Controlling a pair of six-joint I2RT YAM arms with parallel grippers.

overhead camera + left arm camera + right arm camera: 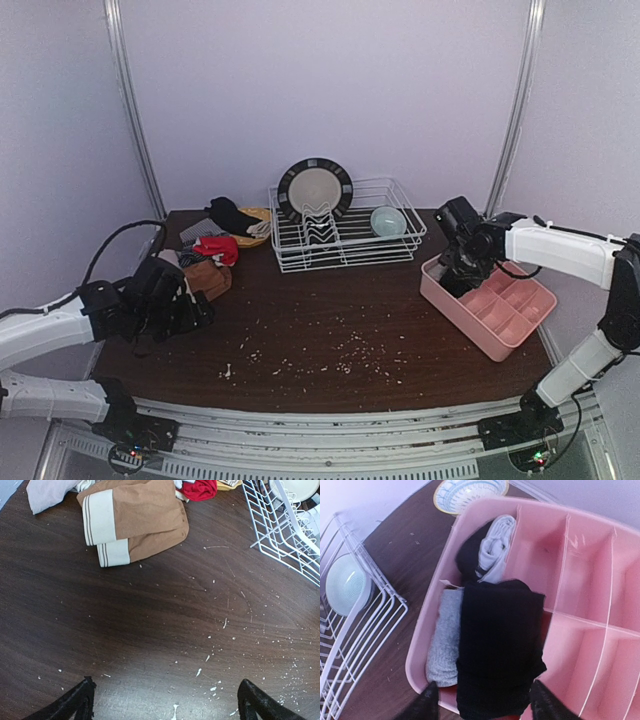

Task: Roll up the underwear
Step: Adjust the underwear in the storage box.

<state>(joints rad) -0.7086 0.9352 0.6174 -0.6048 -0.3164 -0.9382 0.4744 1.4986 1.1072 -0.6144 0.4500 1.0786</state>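
A pile of underwear lies at the back left: a folded brown piece with pale bands, a red piece, a black piece and a pale grey piece. My left gripper is open and empty over bare table, just short of the brown piece. My right gripper is open over the pink tray. A folded black piece lies between its fingers in the tray's corner compartment, beside a grey roll. A pale roll fills the compartment beyond.
A white wire dish rack stands at the back centre with a dark-rimmed plate and a teal bowl. A patterned bowl sits behind the tray. White crumbs litter the table.
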